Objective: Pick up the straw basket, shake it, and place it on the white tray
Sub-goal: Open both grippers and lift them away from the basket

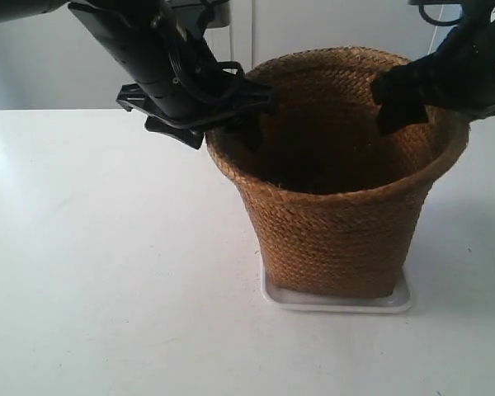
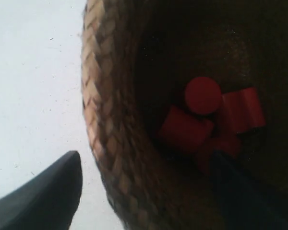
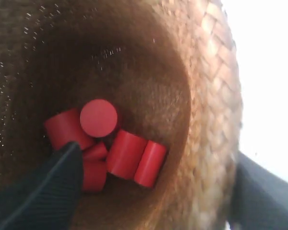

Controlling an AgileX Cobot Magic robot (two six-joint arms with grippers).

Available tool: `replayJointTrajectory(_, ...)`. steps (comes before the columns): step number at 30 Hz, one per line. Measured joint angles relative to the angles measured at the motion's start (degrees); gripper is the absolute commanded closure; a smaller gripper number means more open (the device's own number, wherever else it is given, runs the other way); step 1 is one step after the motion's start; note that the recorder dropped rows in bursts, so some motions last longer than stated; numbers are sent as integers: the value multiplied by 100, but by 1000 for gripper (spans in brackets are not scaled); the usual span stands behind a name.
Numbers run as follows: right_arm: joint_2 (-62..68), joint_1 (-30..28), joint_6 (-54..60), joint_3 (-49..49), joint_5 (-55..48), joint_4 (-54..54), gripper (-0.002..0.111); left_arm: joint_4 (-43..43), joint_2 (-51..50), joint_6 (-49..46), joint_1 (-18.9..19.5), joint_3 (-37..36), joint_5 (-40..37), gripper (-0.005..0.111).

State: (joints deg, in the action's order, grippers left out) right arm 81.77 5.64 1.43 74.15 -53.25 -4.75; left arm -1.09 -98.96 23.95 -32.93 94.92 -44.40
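The brown straw basket (image 1: 338,223) stands upright on the white tray (image 1: 334,302), whose rim shows under its base. The arm at the exterior view's left has its gripper (image 1: 239,115) over the near-left rim, and the arm at the exterior view's right has its gripper (image 1: 400,103) over the right rim. In the left wrist view my left gripper (image 2: 144,163) is open astride the braided rim (image 2: 110,120), one finger outside and one inside. My right gripper (image 3: 156,153) is also open astride the rim (image 3: 211,120). Several red cylinders (image 3: 127,153) lie on the basket's floor.
The white table (image 1: 107,247) spreads to the left of and in front of the basket. A pale wall stands behind it. The red cylinders (image 2: 201,96) also show in the left wrist view, deep in the dark interior.
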Motion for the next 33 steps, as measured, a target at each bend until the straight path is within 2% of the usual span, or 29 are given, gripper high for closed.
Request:
replayJointTrajectory(12,-850,0,-24,34,585,58,39,712,497,-22,0,0,-63,29)
replayJointTrajectory(18,-1029,0,-24,48,214,37,40,987,994,-71,0,0,-76,32)
replayJointTrajectory(20,-1110,0,-24,48,65,37,43,1098,1182,-154,0,0,-76,39)
replayJointTrajectory(23,-1308,0,-24,48,29,37,51,1176,1427,-466,0,0,-101,58)
replayJointTrajectory(25,-1501,0,-24,48,54,37,61,1219,1551,-689,0,4,-203,78)
replayJointTrajectory(28,-1804,0,-24,48,141,37,84,1243,1690,-883,0,14,-427,107)
replayJointTrajectory(31,-2103,0,37,-88,318,-30,107,1243,1835,-967,0,-27,-594,106)
replayJointTrajectory(33,-2316,0,72,-251,456,-51,108,1247,1976,-978,0,-186,-592,107)
